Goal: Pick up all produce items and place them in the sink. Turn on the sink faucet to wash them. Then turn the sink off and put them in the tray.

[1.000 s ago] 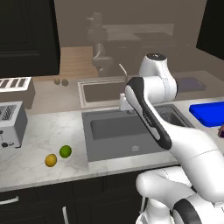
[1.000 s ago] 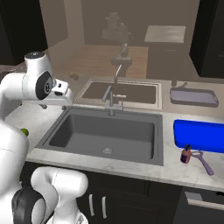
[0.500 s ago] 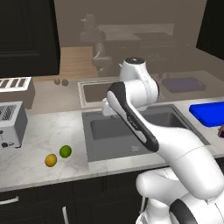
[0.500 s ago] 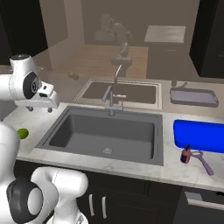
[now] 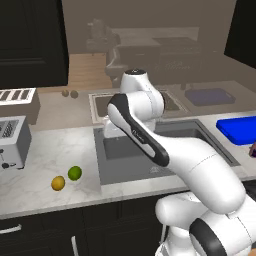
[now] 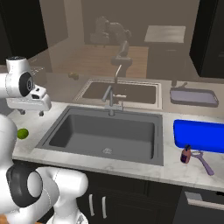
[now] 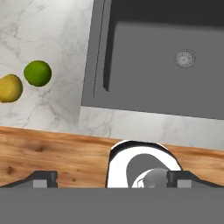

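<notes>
Claw (image 6: 31, 113) spread wide, empty, hanging above the pale marble counter (image 5: 60, 155) at the left rim of the dark grey sink basin (image 6: 105, 131). Green lime-like fruit (image 7: 37, 73) and yellow lemon-like fruit (image 7: 8, 88) sit side by side on the counter, left of the basin. Bright blue tray (image 6: 199, 135) lies right of it.

Fruits: you had the lime (image 5: 74, 173) and lemon (image 5: 58, 183) side by side on the counter (image 5: 45, 160), left of the sink (image 6: 105, 131).
Tray (image 6: 199, 135): right of the sink.
Faucet (image 6: 112, 94): behind it.

Green lime (image 5: 74, 173) and yellow lemon (image 5: 58, 183) side by side on marble left of empty sink (image 5: 150, 150).
</notes>
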